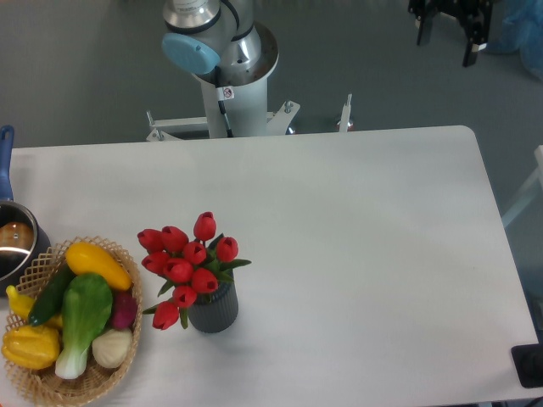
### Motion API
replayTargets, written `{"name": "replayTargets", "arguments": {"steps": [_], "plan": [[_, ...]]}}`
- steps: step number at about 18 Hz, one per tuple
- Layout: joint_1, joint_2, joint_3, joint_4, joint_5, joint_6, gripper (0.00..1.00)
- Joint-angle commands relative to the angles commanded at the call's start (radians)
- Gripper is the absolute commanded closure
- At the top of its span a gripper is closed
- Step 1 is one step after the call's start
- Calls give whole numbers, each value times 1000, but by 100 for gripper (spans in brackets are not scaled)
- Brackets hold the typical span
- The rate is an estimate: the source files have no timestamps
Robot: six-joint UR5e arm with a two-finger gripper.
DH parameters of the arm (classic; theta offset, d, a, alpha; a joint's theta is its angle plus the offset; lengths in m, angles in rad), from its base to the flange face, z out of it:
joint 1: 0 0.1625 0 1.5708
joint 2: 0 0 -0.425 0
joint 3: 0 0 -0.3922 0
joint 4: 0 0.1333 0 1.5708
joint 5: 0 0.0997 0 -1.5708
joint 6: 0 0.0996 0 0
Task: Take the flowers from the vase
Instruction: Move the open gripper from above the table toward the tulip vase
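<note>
Vase (213, 314) upright on tabletop (365, 254), near edge, 7 o'clock of centre; flowers (187, 264) seated in it. Basket (72, 386) just beside at 9 o'clock. Pot (15, 242) beyond. Arm base (222, 59) at 12 o'clock; fingers at top-right edge of frame, open.

- The flowers (188, 270) were red, with green leaves.
- The vase (213, 314) was dark grey, finely ribbed.
- The table (356, 254) was white.
- The wicker basket (81, 386) was tan, holding yellow, green, purple and white vegetables (85, 309).
- The pot (15, 242) was metal, its handle blue.
</note>
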Motion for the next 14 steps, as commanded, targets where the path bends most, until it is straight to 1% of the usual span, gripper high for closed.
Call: {"name": "replayTargets", "arguments": {"steps": [5, 7, 9, 12, 13, 14], "plan": [[-2, 2, -2, 0, 0, -6, 0], [-8, 5, -12, 2, 0, -9, 0], [-11, 12, -47, 34, -3, -29, 0], [-21, 44, -126, 127, -29, -147, 0], [-29, 48, -144, 144, -43, -181, 0], [-31, 51, -153, 149, -49, -204, 0]]}}
